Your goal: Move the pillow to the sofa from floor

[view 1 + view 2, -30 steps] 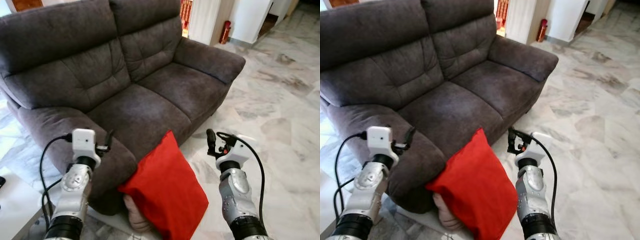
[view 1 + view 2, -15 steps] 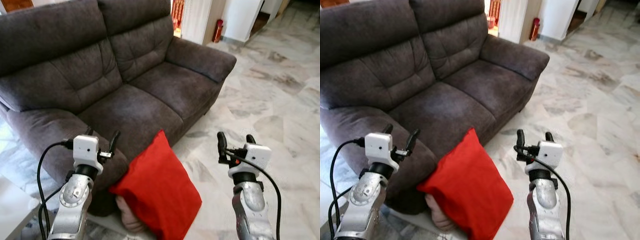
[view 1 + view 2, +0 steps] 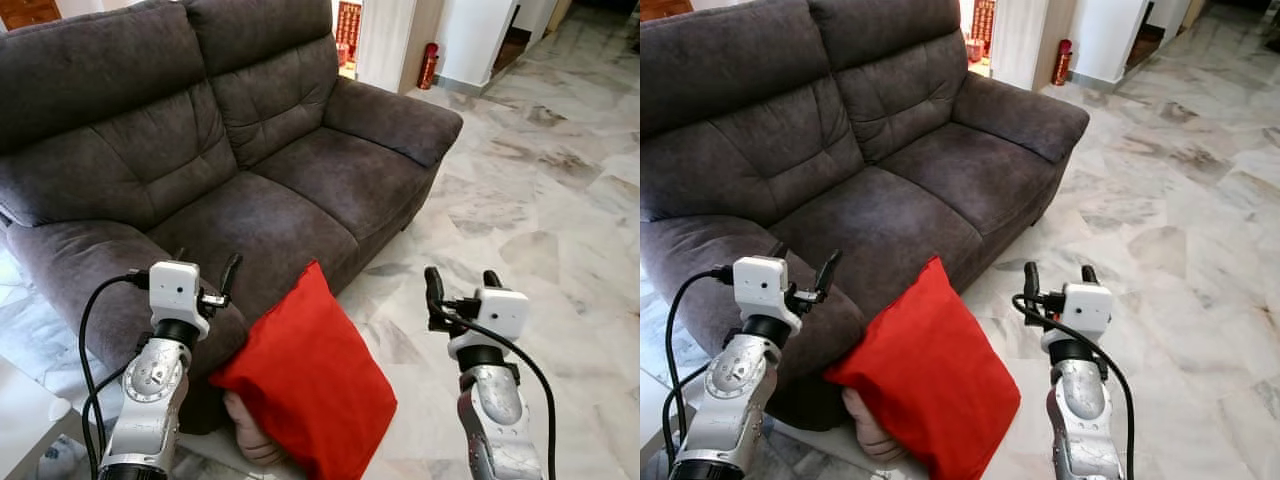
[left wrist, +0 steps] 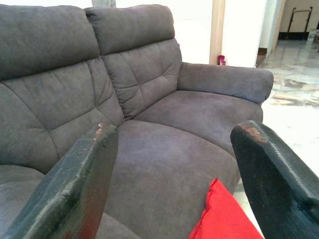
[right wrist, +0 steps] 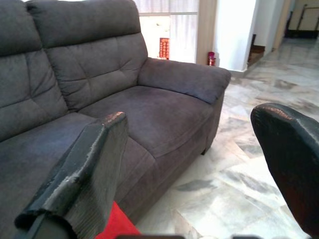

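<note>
A red pillow [image 3: 305, 385] stands on the marble floor, leaning against the front of the grey sofa [image 3: 290, 210], one corner pointing up. My left gripper [image 3: 205, 266] is raised over the sofa's near armrest, left of the pillow, open and holding nothing. On the pillow's right, my right gripper [image 3: 462, 287] hovers above the floor, also open and empty. Both are apart from the pillow. The left wrist view looks along the sofa seat [image 4: 169, 149] with the pillow's corner [image 4: 223, 215] low between the fingers. A red sliver of the pillow [image 5: 115, 225] appears in the right wrist view.
A beige object [image 3: 250, 442] pokes out from under the pillow. A white table corner [image 3: 25, 415] sits at my lower left. Open marble floor [image 3: 560, 200] stretches to the right. A red fire extinguisher [image 3: 428, 66] stands by the wall behind the sofa's far armrest.
The whole view has drifted, with the sofa sliding slightly left. My right wrist has turned so both of its fingers now show apart. The pillow has stayed in place.
</note>
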`<state>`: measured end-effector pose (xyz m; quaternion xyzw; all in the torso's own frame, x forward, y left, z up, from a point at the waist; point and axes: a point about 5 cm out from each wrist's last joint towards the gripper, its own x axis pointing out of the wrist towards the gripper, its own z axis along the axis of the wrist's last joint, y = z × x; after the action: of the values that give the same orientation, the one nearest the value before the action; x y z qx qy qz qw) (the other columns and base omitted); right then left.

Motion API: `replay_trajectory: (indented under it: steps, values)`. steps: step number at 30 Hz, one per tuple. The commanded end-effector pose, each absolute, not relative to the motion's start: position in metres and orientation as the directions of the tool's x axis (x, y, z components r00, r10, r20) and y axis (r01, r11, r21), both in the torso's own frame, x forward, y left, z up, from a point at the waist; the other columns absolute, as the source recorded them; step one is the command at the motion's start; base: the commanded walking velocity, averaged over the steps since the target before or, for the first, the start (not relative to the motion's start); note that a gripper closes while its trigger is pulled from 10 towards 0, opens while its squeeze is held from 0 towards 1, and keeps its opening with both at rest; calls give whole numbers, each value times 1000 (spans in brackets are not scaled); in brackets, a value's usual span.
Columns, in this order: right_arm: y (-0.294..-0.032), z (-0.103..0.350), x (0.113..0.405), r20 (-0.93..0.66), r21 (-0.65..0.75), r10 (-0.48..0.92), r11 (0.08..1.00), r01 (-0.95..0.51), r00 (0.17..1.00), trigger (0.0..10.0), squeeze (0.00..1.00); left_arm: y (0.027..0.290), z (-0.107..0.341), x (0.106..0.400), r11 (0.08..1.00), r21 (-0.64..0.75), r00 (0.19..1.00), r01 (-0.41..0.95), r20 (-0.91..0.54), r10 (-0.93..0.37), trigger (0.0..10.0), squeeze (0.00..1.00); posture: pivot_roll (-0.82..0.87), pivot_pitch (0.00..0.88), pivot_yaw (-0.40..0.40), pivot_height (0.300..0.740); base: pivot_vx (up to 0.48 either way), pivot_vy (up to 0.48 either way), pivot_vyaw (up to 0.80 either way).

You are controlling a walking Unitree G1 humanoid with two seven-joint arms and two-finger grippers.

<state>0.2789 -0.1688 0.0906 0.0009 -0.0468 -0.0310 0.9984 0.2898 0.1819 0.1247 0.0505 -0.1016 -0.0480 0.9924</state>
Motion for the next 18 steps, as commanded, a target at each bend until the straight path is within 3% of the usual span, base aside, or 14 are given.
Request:
replay_trajectory:
  steps: [1, 9, 18]
  values:
    - [-172, 98, 281, 107, -3, -72, 997, 73, 992, 10000, 0, 183, 126, 292, 992, 103, 978, 68, 189, -87, 10000, 0, 120, 0, -68, 740, 0, 0, 0]
    - [-170, 102, 287, 98, -19, -56, 998, 58, 994, 10000, 0, 185, 124, 292, 994, 99, 980, 54, 187, -71, 10000, 0, 119, 0, -80, 710, 0, 0, 0]
    - [-163, 108, 290, 105, -7, -15, 1000, 16, 994, 10000, 0, 186, 122, 293, 995, 94, 982, 40, 182, -57, 10000, 0, 116, 0, -91, 645, 0, 0, 0]
